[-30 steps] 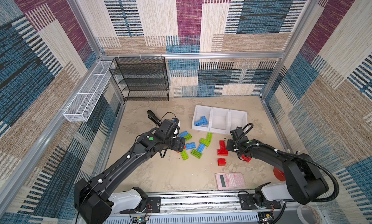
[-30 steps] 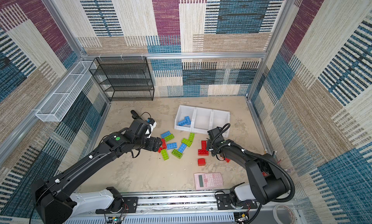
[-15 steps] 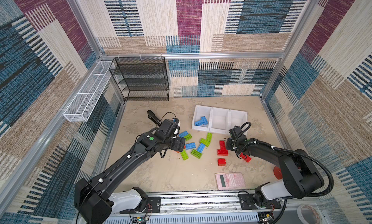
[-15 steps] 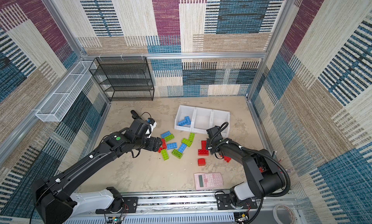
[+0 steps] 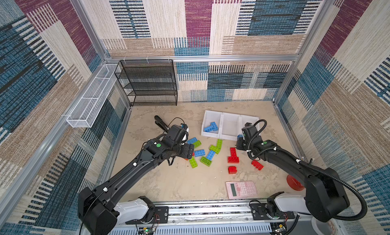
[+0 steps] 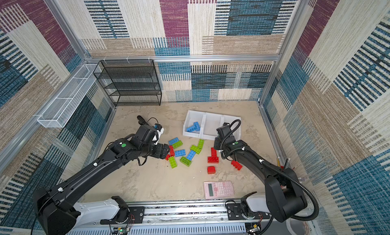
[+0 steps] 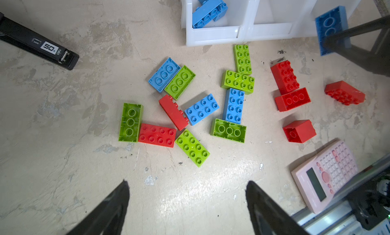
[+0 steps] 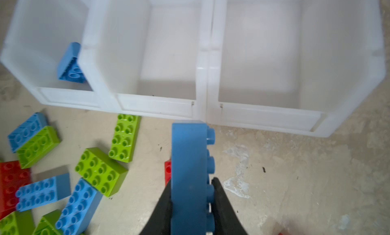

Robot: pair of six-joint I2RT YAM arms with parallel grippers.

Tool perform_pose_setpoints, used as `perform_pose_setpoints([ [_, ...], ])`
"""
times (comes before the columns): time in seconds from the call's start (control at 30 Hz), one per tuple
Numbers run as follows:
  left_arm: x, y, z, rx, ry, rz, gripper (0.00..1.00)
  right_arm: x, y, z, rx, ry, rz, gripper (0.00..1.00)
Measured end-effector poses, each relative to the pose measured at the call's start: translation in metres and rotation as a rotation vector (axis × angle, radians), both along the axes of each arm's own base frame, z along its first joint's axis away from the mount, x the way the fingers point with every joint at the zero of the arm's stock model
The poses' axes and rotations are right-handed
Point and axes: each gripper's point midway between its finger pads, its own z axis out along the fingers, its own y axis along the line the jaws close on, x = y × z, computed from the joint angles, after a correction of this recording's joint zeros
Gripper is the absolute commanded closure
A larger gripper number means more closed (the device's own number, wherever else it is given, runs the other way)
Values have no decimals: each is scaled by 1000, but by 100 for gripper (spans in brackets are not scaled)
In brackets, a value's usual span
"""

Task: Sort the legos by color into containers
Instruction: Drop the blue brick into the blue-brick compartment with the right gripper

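Three white bins (image 5: 230, 125) stand in a row right of centre in both top views; the leftmost holds two blue bricks (image 5: 211, 126). Just below their front wall, near the seam of the middle and right bins, the right gripper (image 8: 191, 185) is clamped tight on a blue brick (image 8: 190, 151), held on edge. Left of centre, the left gripper (image 7: 187, 183) hangs with jaws spread wide and nothing between them, over loose legos (image 5: 210, 154) in blue, green and red scattered on the floor (image 5: 168, 181) mid-frame. Four red ones (image 5: 233, 155) lie toward the right arm. A pink calculator (image 5: 241, 189) lies lower right of centre.
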Motion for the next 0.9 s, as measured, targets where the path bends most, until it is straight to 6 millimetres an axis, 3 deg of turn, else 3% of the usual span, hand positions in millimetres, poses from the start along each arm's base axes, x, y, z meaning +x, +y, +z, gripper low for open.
perform_pose_setpoints([
  [0.2, 3, 1, -6, 21, 11, 7, 13, 19, 27, 33, 47, -47, 78, 76],
  [0.4, 8, -2, -20, 58, 45, -2, 13, 44, 58, 47, 107, -55, 165, 76],
  [0.57, 13, -1, -28, 78, 67, 2, 13, 68, 80, 50, 128, -60, 225, 75],
  [0.9, 24, 4, -40, 101, 106, 33, 13, 115, 117, 36, 154, -44, 318, 71],
])
